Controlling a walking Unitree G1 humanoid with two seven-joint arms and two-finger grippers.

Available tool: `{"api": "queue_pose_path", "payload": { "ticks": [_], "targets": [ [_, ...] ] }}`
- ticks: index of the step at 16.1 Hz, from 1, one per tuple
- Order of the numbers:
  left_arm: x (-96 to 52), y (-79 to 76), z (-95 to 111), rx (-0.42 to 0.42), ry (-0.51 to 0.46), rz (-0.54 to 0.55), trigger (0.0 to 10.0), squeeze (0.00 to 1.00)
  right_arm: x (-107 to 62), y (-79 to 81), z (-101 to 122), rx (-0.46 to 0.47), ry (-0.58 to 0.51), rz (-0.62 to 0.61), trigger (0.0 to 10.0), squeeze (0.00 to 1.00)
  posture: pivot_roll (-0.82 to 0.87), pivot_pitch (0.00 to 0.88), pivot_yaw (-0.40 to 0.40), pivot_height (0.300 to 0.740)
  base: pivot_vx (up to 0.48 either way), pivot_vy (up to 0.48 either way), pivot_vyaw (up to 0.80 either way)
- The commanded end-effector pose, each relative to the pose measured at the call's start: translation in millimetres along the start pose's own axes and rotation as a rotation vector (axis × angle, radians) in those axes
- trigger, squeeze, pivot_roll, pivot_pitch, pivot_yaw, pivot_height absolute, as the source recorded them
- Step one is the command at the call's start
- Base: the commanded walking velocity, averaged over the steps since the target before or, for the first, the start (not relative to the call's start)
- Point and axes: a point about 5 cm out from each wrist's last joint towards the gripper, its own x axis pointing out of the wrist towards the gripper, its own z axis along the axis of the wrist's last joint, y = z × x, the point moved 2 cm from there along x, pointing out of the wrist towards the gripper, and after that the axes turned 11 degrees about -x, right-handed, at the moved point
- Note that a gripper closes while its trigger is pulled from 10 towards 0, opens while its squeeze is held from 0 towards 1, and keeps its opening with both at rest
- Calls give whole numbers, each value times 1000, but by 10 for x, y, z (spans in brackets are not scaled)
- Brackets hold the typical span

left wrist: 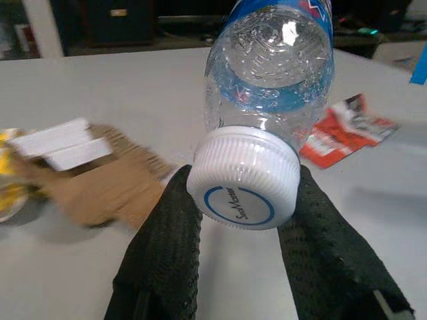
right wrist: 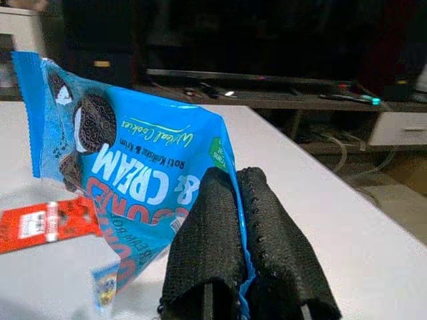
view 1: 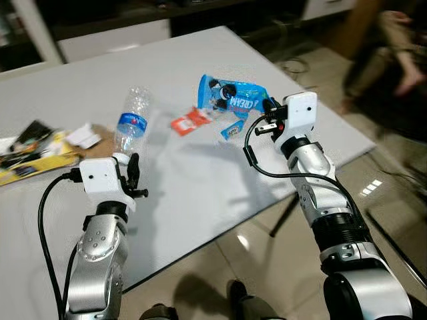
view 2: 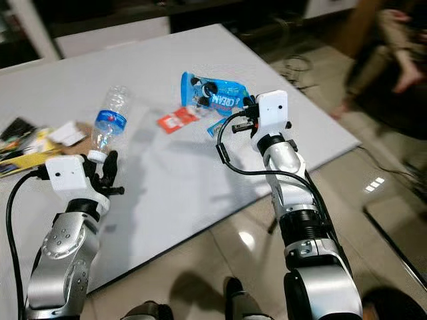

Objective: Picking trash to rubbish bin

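1. The blue cookie bag (view 1: pixel 230 97) is pinched at one edge by the right pincer (right wrist: pixel 239 233), its two fingers (right wrist: pixel 200 247) pressed flat together on the film. The bag hangs just above the far right part of the white bench (view 1: pixel 200 173).
2. The clear bottle (view 1: pixel 131 120) is held up off the bench by its cap, blue label (left wrist: pixel 280 10) round its middle, white cap (left wrist: pixel 243 183) pointing at the robot.
3. The left pincer (left wrist: pixel 243 220) stands narrow around that cap, one finger (left wrist: pixel 167 253) at each side, both touching it.
4. A red wrapper (view 1: pixel 190 121) lies flat on the bench between bottle and bag, near the bag.
5. A loose end of the blue bag hangs down, beside the right pincer.
6. At the left of the bench lie a brown card (left wrist: pixel 107 187), white slips (left wrist: pixel 57 143) on it, and yellow and black packets (view 1: pixel 30 150).
7. A person's legs (view 1: pixel 393 60), blurred, are on the tiled floor (view 1: pixel 267 267) beyond the bench's right corner.
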Motion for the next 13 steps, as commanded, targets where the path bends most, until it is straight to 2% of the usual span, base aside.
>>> {"api": "queue_pose_path", "payload": {
  "ticks": [1, 7, 13],
  "targets": [
    [10, -4, -29, -20, 7, 10, 10000, 0, -15, -36, 23, -16, -2, -1, 10000, 0, 3, 100, -2, 740, 0, 0, -756],
    [73, -11, -30, -36, 8, 11, 10000, 0, -56, -16, 22, -18, 3, -6, 10000, 0, -10, 96, -2, 740, 0, 0, -754],
    [71, 34, -47, -51, 15, 38, 10000, 0, -72, -17, 34, -22, 10, -6, 10000, 0, -19, 109, -5, 740, 0, 0, -753]
  ]
}}
